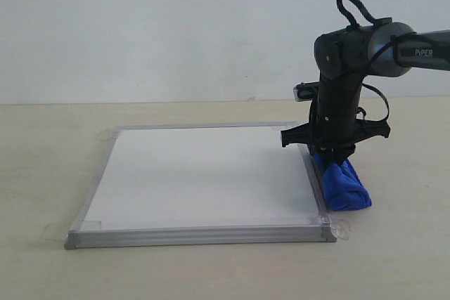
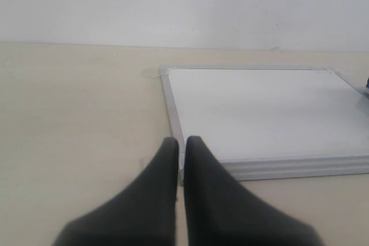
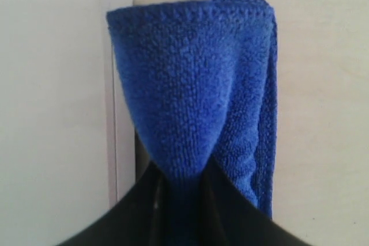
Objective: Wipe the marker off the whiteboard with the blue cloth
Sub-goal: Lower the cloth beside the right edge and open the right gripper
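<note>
The whiteboard lies flat on the table, silver-framed, and no marker shows on its white face in any view. My right gripper points down at the board's right edge, shut on the blue cloth. The cloth trails toward the front on the table, along the right frame. In the right wrist view the blue cloth fans out from my right gripper, beside the whiteboard. My left gripper is shut and empty, hovering near a corner of the whiteboard. It is outside the exterior view.
Clear tape tabs hold the board's corners to the beige table. A plain white wall stands behind the table.
</note>
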### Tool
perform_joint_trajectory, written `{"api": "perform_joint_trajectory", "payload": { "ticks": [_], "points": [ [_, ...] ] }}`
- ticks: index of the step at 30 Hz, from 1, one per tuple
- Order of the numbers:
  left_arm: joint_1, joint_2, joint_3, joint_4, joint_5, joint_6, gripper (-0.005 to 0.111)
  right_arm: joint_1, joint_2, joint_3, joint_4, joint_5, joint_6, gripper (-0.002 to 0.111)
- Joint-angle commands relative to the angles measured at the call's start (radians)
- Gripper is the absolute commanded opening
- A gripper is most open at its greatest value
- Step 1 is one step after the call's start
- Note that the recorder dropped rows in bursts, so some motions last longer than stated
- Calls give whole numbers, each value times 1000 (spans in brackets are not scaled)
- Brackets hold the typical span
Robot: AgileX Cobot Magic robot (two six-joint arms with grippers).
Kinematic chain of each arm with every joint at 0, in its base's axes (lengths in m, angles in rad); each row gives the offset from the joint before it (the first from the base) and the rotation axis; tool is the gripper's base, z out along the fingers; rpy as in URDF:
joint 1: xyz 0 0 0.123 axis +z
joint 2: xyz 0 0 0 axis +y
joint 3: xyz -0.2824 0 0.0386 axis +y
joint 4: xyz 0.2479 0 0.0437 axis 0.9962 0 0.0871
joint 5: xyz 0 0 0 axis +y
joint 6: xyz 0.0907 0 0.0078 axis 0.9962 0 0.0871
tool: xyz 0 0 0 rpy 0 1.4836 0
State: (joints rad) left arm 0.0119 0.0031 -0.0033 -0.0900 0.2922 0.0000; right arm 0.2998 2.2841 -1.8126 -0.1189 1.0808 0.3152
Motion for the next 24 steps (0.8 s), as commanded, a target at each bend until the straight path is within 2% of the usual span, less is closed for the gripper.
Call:
{"api": "perform_joint_trajectory", "payload": {
  "ticks": [1, 9, 12, 16, 17, 19, 24],
  "points": [
    [-2, -3, 3, 1, -4, 0, 4, 0, -4, -2, 8, -4, 1, 0],
    [-2, -3, 3, 1, -4, 0, 4, 0, -4, -4, 41, -8, -18, 0],
    [-2, -3, 3, 1, -4, 0, 4, 0, -4, -4, 42, -3, -33, 14],
    [-2, -3, 3, 1, -4, 0, 4, 0, -4, -4, 42, -1, -24, 49],
    [-2, -3, 3, 1, -4, 0, 4, 0, -4, -4, 42, -1, -14, 54],
    [-2, -3, 3, 1, -4, 0, 4, 0, -5, -4, 42, 1, -2, 58],
    [-2, -3, 3, 1, -4, 0, 4, 0, -54, -4, 42, -4, -2, 58]
  ]
}}
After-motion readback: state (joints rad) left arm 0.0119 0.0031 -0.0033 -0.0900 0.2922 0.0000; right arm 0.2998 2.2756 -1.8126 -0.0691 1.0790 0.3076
